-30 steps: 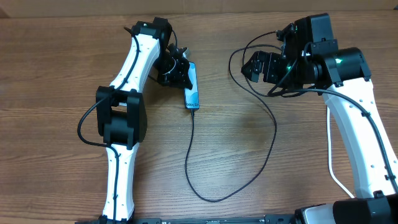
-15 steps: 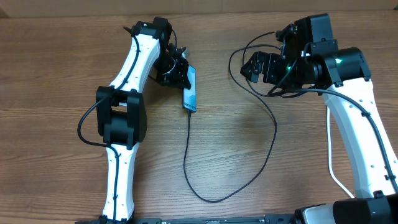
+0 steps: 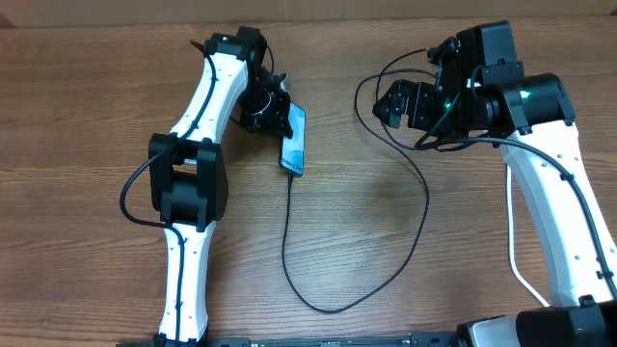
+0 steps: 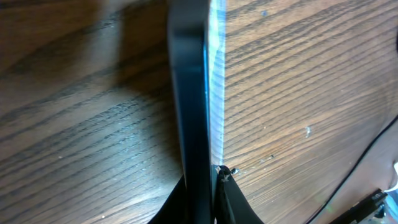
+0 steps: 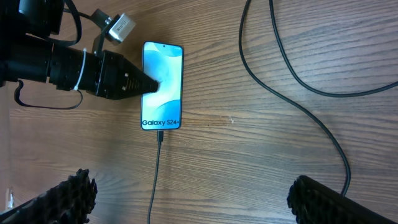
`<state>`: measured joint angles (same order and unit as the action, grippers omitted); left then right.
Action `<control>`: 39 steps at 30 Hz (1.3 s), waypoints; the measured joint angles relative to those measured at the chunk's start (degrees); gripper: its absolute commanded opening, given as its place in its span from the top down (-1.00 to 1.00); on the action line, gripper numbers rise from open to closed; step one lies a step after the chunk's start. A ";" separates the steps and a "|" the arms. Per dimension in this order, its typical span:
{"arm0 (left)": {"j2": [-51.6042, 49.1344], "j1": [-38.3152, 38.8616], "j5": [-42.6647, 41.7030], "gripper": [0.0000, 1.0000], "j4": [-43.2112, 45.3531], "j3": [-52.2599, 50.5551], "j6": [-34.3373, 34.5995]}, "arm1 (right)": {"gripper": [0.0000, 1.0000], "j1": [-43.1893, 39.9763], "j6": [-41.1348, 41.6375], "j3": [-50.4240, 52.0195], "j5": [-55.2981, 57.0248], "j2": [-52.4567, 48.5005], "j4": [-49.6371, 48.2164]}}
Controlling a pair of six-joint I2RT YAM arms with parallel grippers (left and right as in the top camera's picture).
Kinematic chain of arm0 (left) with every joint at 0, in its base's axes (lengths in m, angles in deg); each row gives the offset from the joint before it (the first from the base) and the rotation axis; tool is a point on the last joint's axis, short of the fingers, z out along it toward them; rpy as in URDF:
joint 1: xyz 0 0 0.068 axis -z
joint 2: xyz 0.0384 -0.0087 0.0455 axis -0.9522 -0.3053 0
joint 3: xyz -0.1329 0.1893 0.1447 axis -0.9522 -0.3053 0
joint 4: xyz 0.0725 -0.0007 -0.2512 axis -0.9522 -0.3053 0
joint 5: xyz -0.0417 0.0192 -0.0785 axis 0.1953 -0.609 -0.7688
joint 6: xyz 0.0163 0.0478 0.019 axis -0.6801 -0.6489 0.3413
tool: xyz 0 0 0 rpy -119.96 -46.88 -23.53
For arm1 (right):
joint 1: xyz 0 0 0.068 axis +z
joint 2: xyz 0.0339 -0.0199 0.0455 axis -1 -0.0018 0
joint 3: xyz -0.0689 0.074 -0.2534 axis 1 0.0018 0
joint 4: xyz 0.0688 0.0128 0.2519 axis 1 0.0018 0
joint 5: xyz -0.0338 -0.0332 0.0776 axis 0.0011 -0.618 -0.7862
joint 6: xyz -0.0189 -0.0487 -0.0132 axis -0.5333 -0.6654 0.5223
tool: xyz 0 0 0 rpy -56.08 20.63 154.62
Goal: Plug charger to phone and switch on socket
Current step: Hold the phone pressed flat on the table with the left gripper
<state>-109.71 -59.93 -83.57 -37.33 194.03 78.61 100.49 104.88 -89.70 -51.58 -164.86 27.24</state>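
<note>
Fingers (image 5: 127, 79) pinch slim cyan phone (image 5: 163, 93) w/ charger (image 5: 155, 177) in.

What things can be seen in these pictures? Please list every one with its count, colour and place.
table: one, brown wood, under everything
phone: one, light blue screen, upper middle of the table
black cable: one, plugged into the phone's lower end, loops across the table
white cable: one, beside the right arm
left arm: one, white and black, left side
left gripper: one, black, shut on the phone's edge
right gripper: one, black, open above the table
</note>
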 measured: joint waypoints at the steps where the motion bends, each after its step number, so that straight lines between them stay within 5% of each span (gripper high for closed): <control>1: 0.00 0.00 0.15 0.83 0.00 0.00 0.11 | -1.00 0.00 0.02 0.00 -0.02 0.00 0.00; 39: 0.00 0.11 7.06 0.70 2.56 -0.48 1.27 | -1.00 0.00 0.00 0.00 -0.02 0.00 0.83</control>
<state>-109.71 -59.82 -76.51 -34.77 193.55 79.87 100.49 104.88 -89.70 -51.60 -164.86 28.07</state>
